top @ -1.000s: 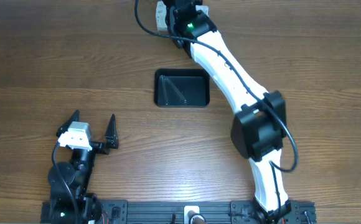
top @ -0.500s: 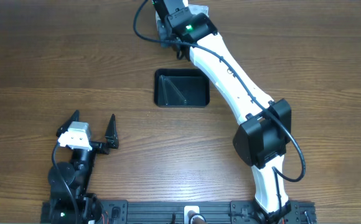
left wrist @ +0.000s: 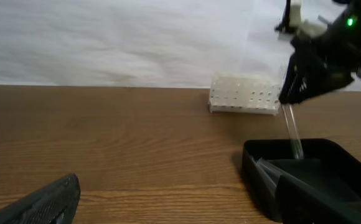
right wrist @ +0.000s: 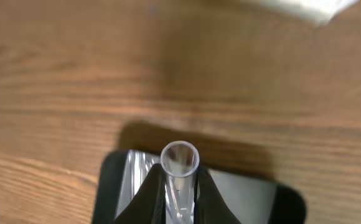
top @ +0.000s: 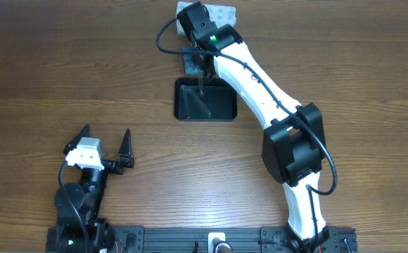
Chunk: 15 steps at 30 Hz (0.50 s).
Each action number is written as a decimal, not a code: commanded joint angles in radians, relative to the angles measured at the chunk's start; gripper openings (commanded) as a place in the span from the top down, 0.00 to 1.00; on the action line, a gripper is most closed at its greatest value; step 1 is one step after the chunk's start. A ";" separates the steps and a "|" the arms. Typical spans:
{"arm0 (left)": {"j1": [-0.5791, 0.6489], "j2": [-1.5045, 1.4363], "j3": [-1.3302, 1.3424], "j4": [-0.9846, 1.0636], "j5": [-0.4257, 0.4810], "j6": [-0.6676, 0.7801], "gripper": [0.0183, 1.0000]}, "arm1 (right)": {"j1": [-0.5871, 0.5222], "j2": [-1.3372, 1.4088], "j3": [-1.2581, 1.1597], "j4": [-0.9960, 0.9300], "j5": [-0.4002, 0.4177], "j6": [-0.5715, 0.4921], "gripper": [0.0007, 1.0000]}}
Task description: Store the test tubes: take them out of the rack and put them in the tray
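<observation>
Right wrist view: my right gripper (right wrist: pixel 179 194) is pinching a clear, open-mouthed test tube (right wrist: pixel 180 158), upright above the black tray (right wrist: pixel 107 183), which seems to hold other tubes. Left gripper (top: pixel 107 143) sits spread, near left.

- brown wood-grain surface (top: pixel 63 63), grain running side to side in the top view.
- bears a black rectangular tray (top: pixel 178 102) near the middle, sitting flat on the wood, with a dark shadow along its far side.
- carries a white rack (top: pixel 226 11) at the far edge, beyond the tray and apart from it, rows of holes dotting its side.
</observation>
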 commanded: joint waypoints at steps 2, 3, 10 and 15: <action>0.005 -0.007 -0.011 0.003 0.010 0.018 0.00 | 0.003 0.019 -0.062 0.002 -0.039 0.011 0.96; 0.005 -0.007 -0.011 0.003 0.010 0.018 0.00 | 0.003 0.019 -0.072 0.005 -0.039 0.011 0.96; 0.005 -0.007 -0.011 0.003 0.010 0.018 0.00 | 0.003 0.023 -0.121 0.013 -0.039 0.033 0.96; 0.005 -0.007 -0.011 0.003 0.010 0.018 0.00 | 0.003 0.039 -0.125 0.016 -0.039 0.034 0.96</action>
